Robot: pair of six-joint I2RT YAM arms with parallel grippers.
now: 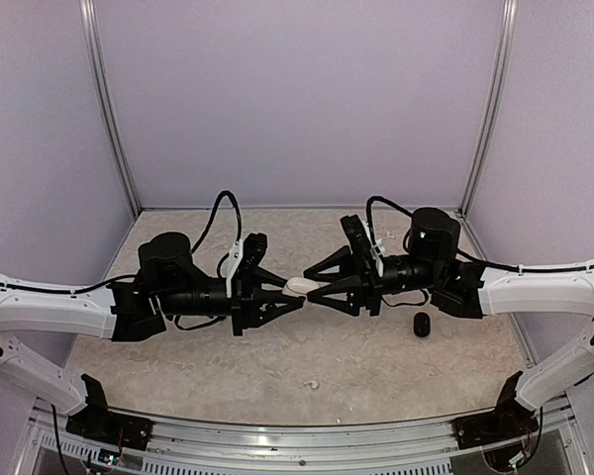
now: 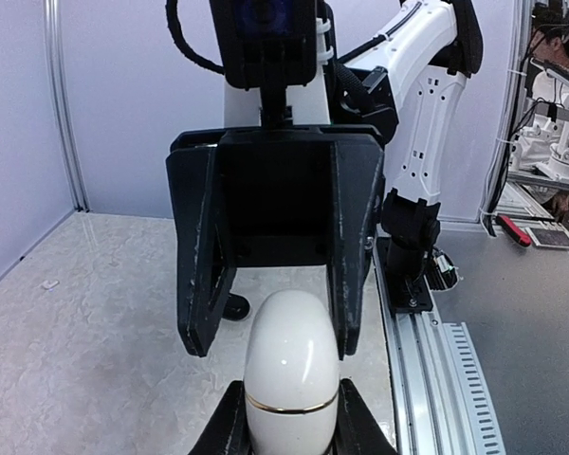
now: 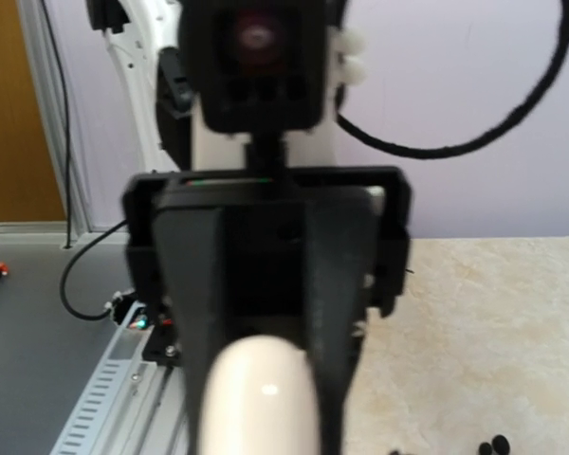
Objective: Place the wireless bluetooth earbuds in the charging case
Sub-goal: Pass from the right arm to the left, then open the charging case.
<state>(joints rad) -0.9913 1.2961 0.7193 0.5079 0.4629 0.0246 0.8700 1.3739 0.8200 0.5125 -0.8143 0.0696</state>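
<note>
The white egg-shaped charging case (image 2: 286, 370), closed along a gold seam, hangs in mid-air between the two arms. My left gripper (image 2: 289, 431) is shut on its lower half. My right gripper (image 2: 270, 346) faces it with its fingers either side of the case's tip, open, with a gap on one side. From above, the charging case (image 1: 297, 286) sits where the left gripper (image 1: 293, 295) and right gripper (image 1: 317, 288) meet. Two tiny black earbuds (image 3: 493, 444) lie on the table at the bottom edge of the blurred right wrist view.
A black pebble-shaped object (image 1: 422, 324) lies on the table below the right arm, and shows as the black pebble (image 2: 235, 306) behind the right gripper's fingers. A small white speck (image 1: 313, 384) lies near the front. The metal rail (image 2: 436, 379) runs along the near edge.
</note>
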